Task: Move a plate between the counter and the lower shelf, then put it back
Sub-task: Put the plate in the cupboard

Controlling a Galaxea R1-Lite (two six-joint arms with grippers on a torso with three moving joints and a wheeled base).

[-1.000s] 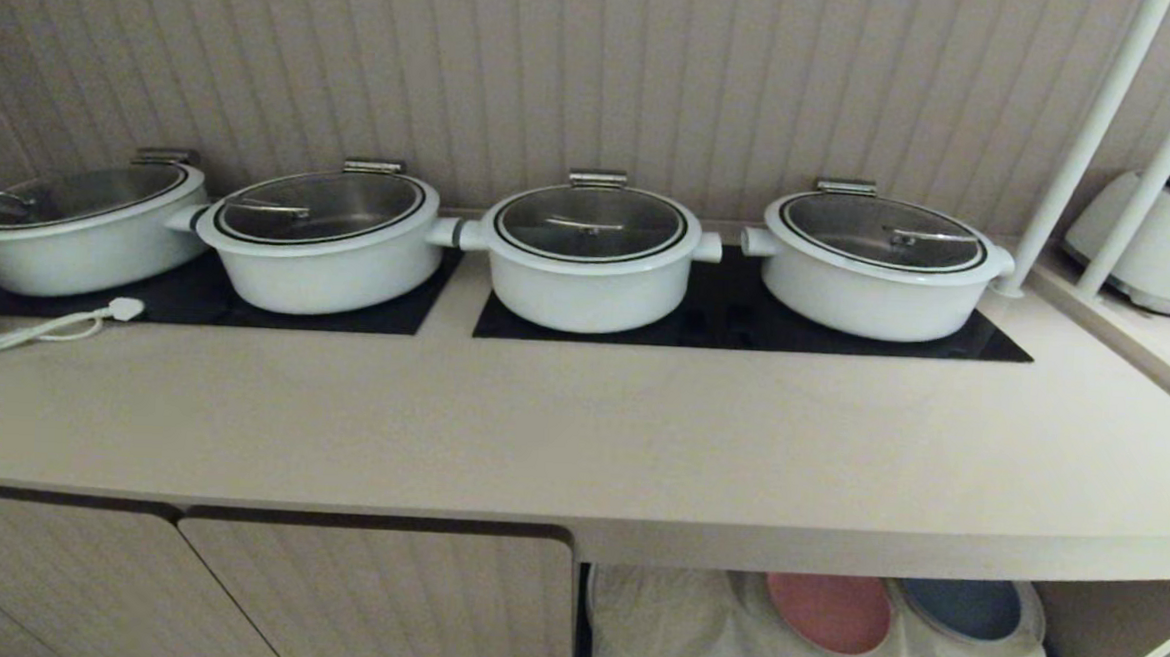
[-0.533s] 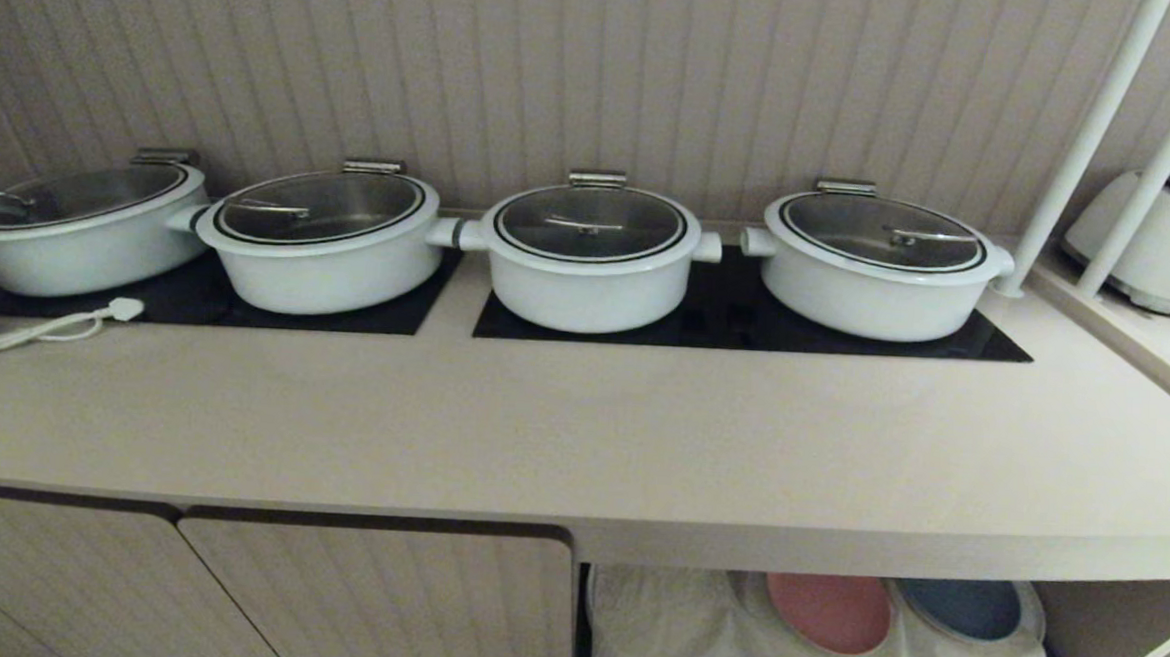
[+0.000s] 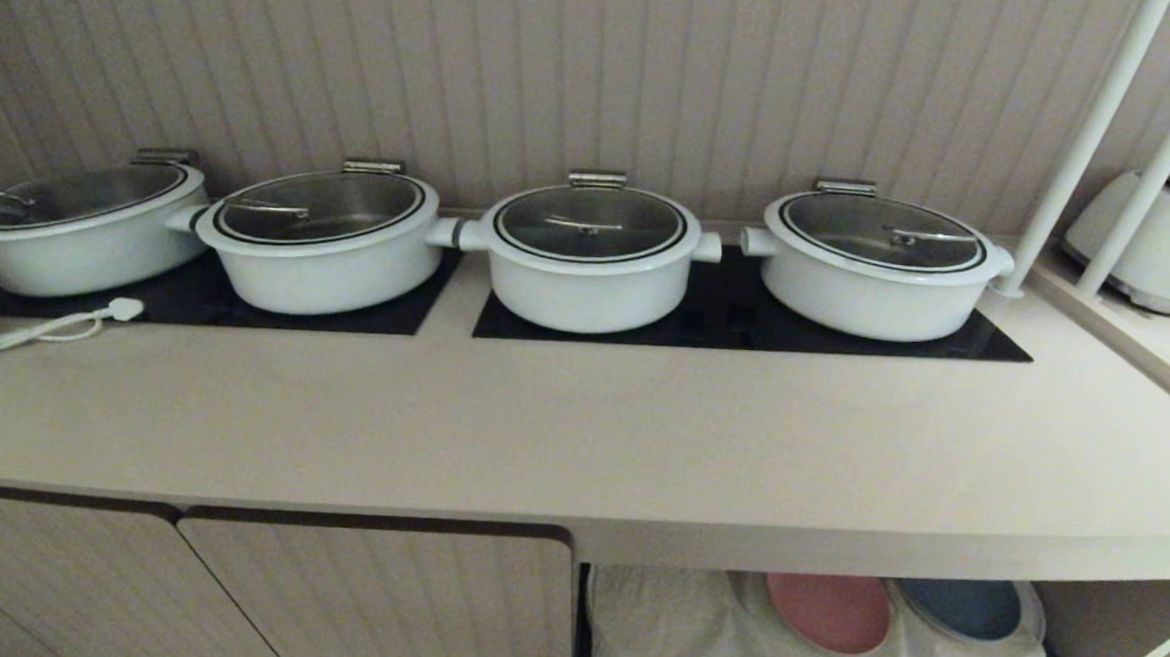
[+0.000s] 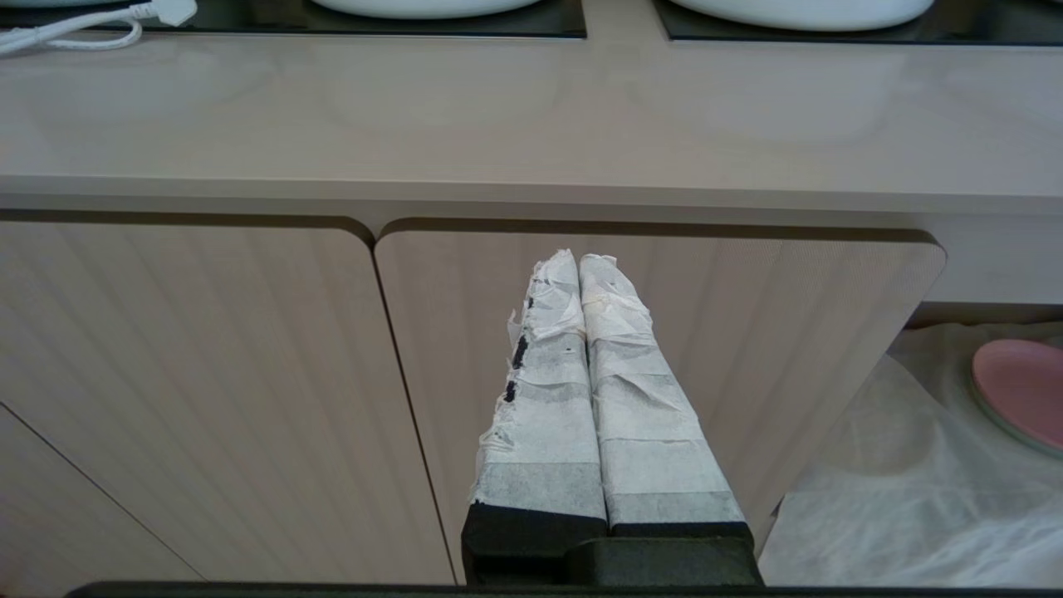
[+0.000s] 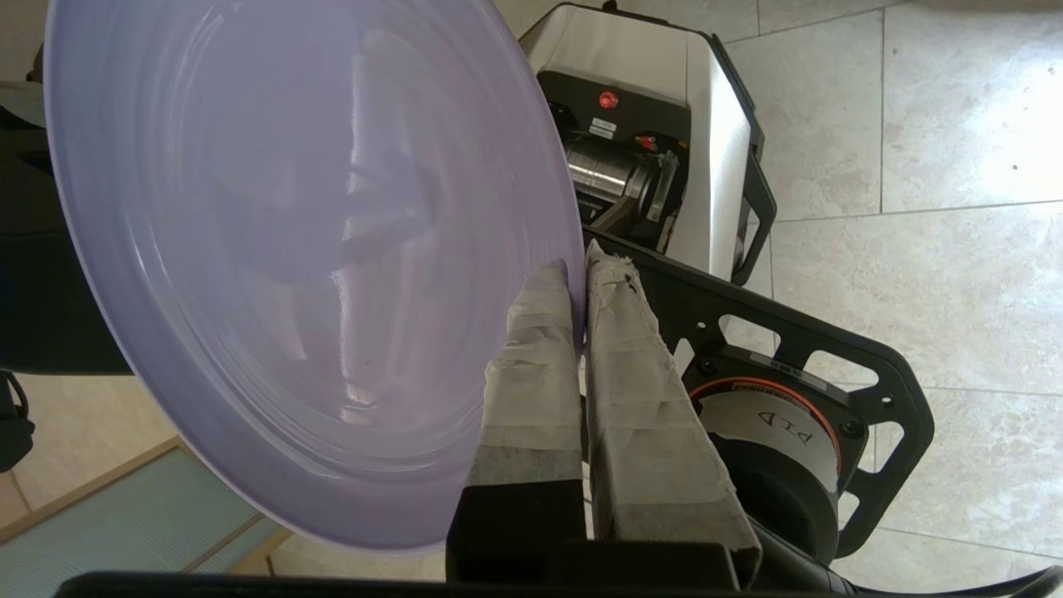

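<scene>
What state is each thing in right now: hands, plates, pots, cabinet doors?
Right hand: shut on the lilac plate's rim, plate lifted.
Left hand: shut, empty, facing the cabinet doors.
Cabinet doors: closed.
Four white pots: lids on.
Pink plate: lying on the lower shelf.

The beige desk (image 3: pixel 579 438) carries four white lidded pots (image 3: pixel 589 259) in a row on its inset black cooktop panels (image 3: pixel 745 327), with a white cable and plug (image 3: pixel 65 323) lying at its left end. Below, the lower shelf (image 3: pixel 1110 626), lined with white cloth (image 3: pixel 660 623), holds a pink plate (image 3: pixel 828 612) and a blue plate (image 3: pixel 961 607).
</scene>
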